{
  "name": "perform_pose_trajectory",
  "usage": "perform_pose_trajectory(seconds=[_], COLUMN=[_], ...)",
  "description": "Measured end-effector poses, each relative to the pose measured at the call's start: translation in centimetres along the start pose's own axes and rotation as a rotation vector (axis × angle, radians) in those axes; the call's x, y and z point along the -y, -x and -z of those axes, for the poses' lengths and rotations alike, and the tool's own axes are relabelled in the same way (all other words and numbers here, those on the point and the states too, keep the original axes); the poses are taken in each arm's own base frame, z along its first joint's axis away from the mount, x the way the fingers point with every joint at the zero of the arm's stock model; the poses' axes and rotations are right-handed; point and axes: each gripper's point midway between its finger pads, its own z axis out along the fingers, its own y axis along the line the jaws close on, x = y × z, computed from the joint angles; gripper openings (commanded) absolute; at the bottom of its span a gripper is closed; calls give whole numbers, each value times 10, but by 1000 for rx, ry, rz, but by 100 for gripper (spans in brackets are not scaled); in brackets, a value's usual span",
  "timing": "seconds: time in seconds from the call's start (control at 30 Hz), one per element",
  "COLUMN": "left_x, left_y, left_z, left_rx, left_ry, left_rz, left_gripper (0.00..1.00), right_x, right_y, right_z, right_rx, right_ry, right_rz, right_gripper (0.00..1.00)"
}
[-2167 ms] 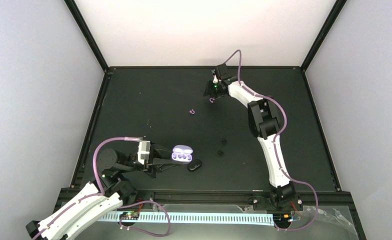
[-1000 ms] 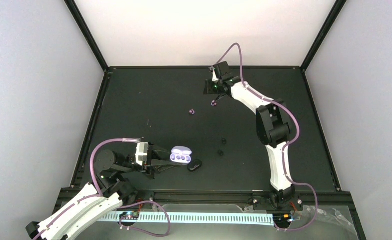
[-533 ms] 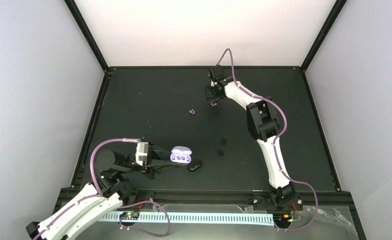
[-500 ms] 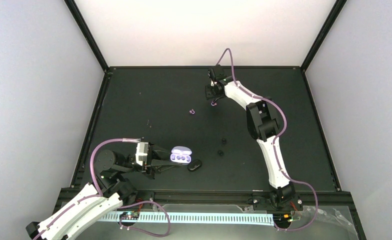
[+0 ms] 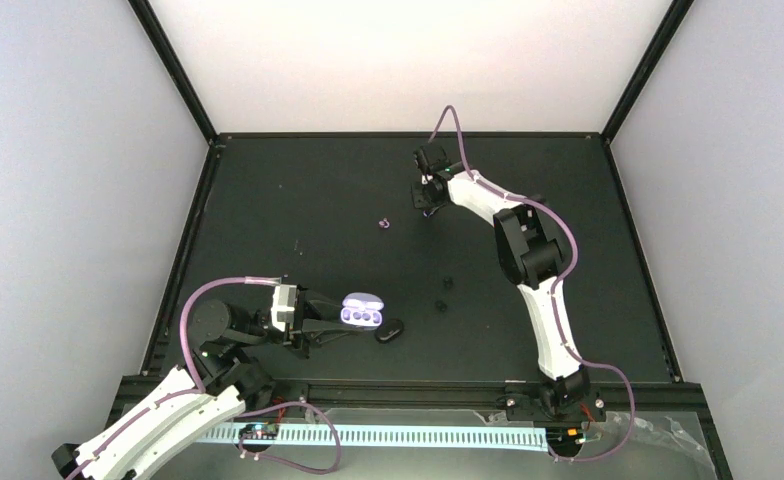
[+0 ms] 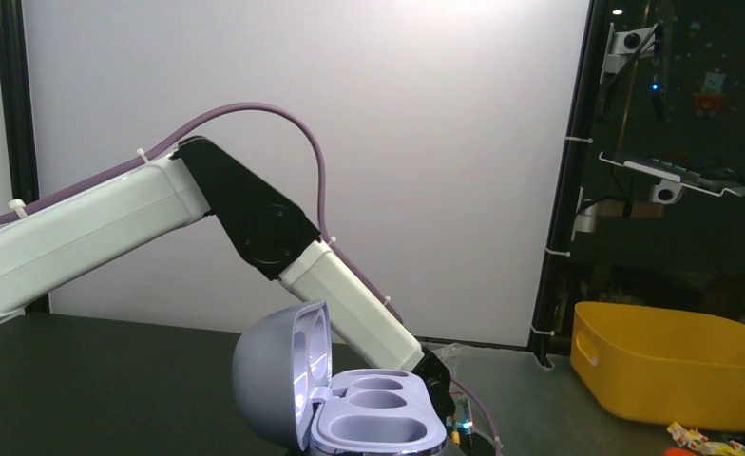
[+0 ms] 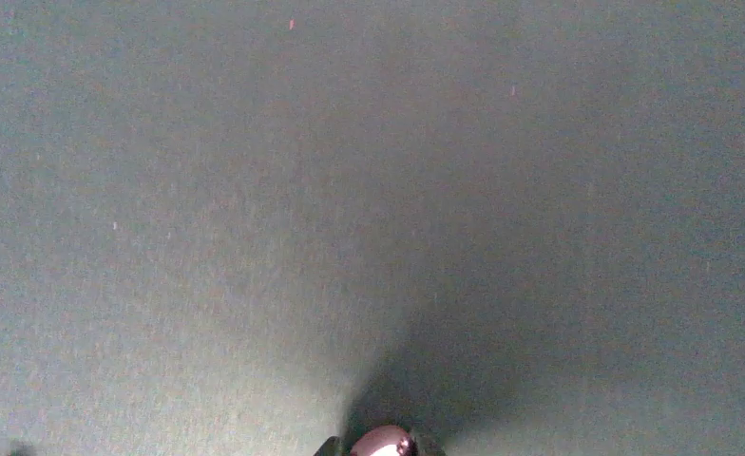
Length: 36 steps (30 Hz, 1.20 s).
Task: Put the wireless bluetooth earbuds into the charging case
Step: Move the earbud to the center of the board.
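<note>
Left gripper [image 5: 334,323], near left, clamps the open charging case [image 5: 362,310]; right gripper [image 5: 425,198], far centre, pinches one pink earbud [image 7: 380,443] at its very tips. Best to lift straight and carry slowly, since so shallow a hold could flick it away.

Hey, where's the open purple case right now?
The purple case is near left in the top view, held in the left gripper, lid open; a black case lies just to its right.
</note>
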Motion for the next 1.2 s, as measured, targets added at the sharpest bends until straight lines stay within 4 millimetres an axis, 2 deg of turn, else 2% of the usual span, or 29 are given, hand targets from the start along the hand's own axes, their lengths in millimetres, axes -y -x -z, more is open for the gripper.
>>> perform_pose_trajectory(seconds=[0.3,0.4,0.6,0.67,0.77,0.83,0.97,1.2], left_x=[4,5,7,8,8,8,8,8], left_y=[4,5,4,4,4,4,4,4], left_z=[3,3,4,4,4,4,4,4], left_rx=[15,18,19,19,19,19,19,19], left_ry=[-7,-10,-17,-20,-20,-20,-20,-19], left_rz=[-14,-17,-16,-16,-16,-16,-16,-16], left_gripper=[2,2,1,1,2,2,1,2], right_x=[-9,-10,-8,-10,-14,-19,-31,-46], right_y=[-40,-65,-133,-147,-157,-158,-157,-150], right_z=[20,34,70,78,83,84,85,94], right_rx=[-8,-25,-69,-78,-90,-94,-95,-82], right_ry=[-25,-19,13,33,60,83,133,178], right_rz=[58,59,10,-16,-53,-86,-135,-132], right_gripper=[12,13,13,13,14,20,33,42])
